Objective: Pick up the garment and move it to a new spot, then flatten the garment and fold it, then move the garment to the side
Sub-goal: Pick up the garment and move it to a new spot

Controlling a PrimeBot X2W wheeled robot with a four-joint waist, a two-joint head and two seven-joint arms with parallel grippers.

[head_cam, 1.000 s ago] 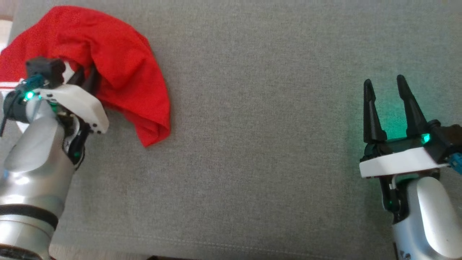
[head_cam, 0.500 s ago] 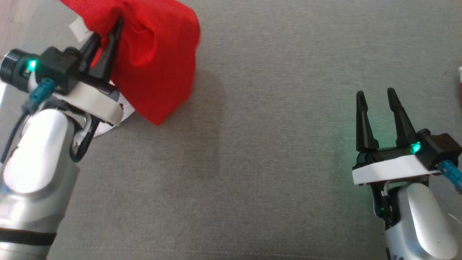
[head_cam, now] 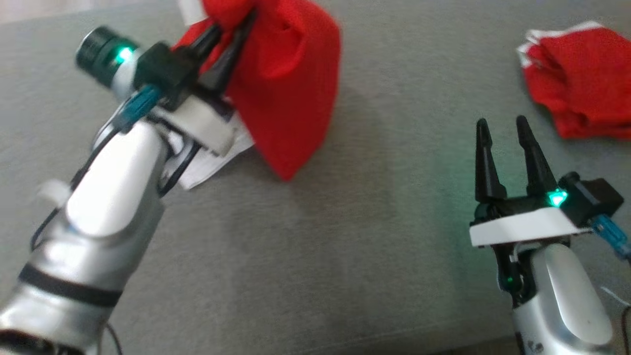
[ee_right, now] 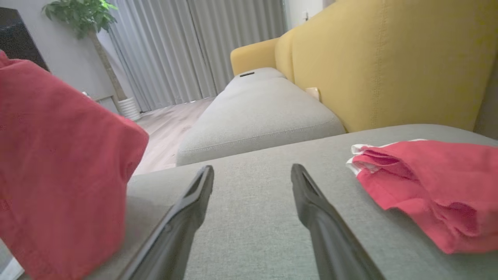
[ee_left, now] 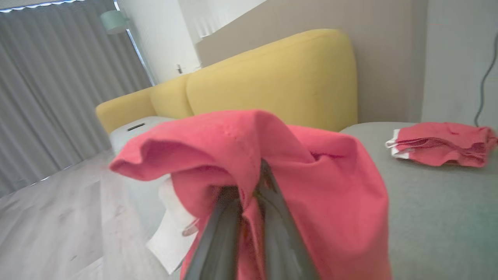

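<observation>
The garment [head_cam: 291, 84] is a red cloth with a white part [head_cam: 212, 167]. It hangs bunched from my left gripper [head_cam: 231, 29], which is shut on its upper fold at the top left of the head view, above the grey cushion [head_cam: 345, 246]. In the left wrist view the garment [ee_left: 330, 194] drapes over both fingers of that gripper [ee_left: 249, 186]. My right gripper [head_cam: 500, 123] stands open and empty at the lower right, low over the cushion. From the right wrist, the open gripper [ee_right: 253, 168] has the hanging garment [ee_right: 58, 155] at its left.
A second red garment [head_cam: 577, 98] with white trim lies folded at the cushion's far right, also seen from the wrists [ee_left: 439, 144] [ee_right: 428, 186]. A yellow backrest [ee_left: 272, 77] rises behind the cushion. Wooden floor [ee_left: 46, 217] lies beyond the cushion's left edge.
My left gripper has lifted the garment off the cushion and carried it rightward. The head camera has shifted, bringing the folded red garment into view. The right gripper stays open.
</observation>
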